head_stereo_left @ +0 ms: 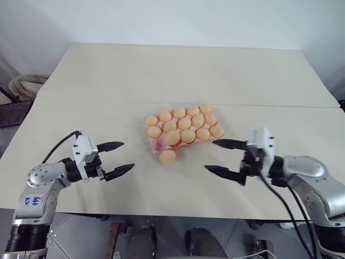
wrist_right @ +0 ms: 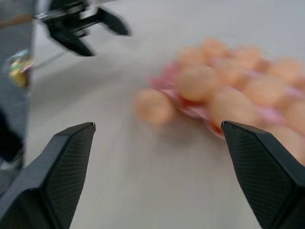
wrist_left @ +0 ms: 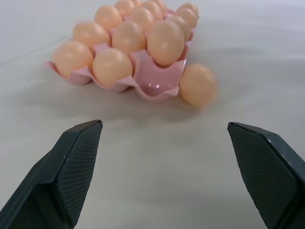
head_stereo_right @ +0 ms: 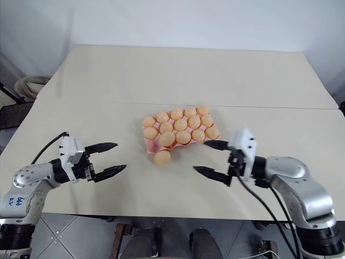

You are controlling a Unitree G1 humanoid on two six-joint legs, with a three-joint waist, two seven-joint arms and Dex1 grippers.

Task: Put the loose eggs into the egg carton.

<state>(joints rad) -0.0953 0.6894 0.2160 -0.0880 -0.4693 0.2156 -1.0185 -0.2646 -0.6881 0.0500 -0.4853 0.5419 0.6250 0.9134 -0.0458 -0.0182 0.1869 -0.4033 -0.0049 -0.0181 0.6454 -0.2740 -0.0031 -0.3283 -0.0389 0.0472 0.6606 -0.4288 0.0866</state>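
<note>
eggs (wrist_left: 165,42): smooth, matt | carton (wrist_left: 157,78): glossy pink | table (head_stereo_left: 161,70): matt

Bright even light, soft faint shadows, right wrist view motion-blurred, others sharp

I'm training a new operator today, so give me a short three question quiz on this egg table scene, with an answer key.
1. True or false: one loose egg lies on the table, outside the egg carton.
2. How many carton cups stand empty?
A. none
B. one
C. four
3. How do the left gripper and right gripper stand: open or shut?

Key: 1 true. 2 B, the near corner cup beside the loose egg. 3 Both open, holding nothing.
</note>
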